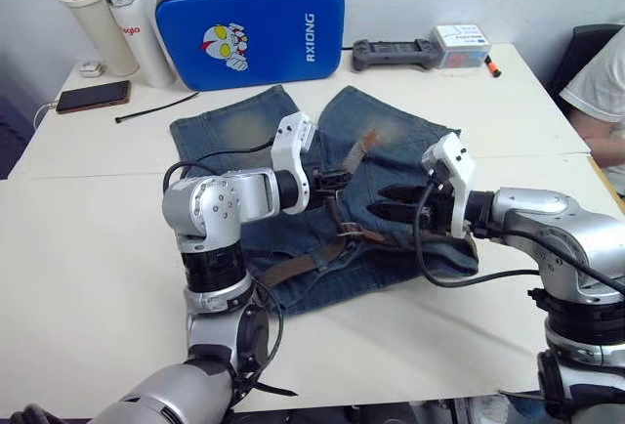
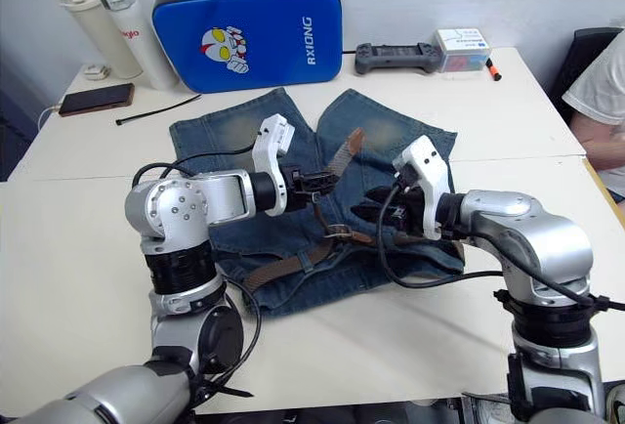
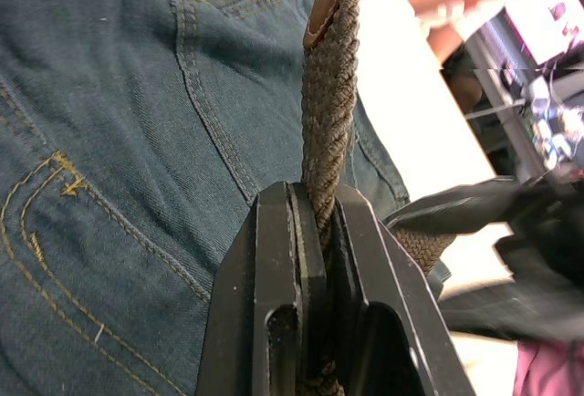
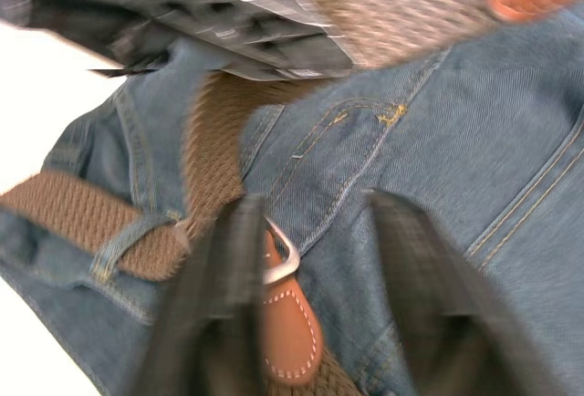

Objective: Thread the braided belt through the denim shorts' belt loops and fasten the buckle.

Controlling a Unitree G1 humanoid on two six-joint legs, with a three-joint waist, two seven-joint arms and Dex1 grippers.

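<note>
A: While the left gripper (image 3: 315,232) clamps the braided belt (image 3: 327,113) near its leather tip, why hold it raised?

B: Probably to keep the free end taut above the denim shorts (image 1: 391,141), which lie flat on the table (image 1: 88,248).

A: And the right gripper (image 4: 310,259)?

B: Fingers apart, poised over the buckle (image 4: 281,255) at the waistband, beside a belt loop (image 4: 123,241) the strap already passes through.

Even, bright indoor light falls on the table (image 1: 78,248), with soft shadows under the arms. Head views are sharp. The right wrist view is motion-blurred only at the grippers and the raised belt end; the left wrist view blurs beyond the belt (image 3: 328,113).
</note>
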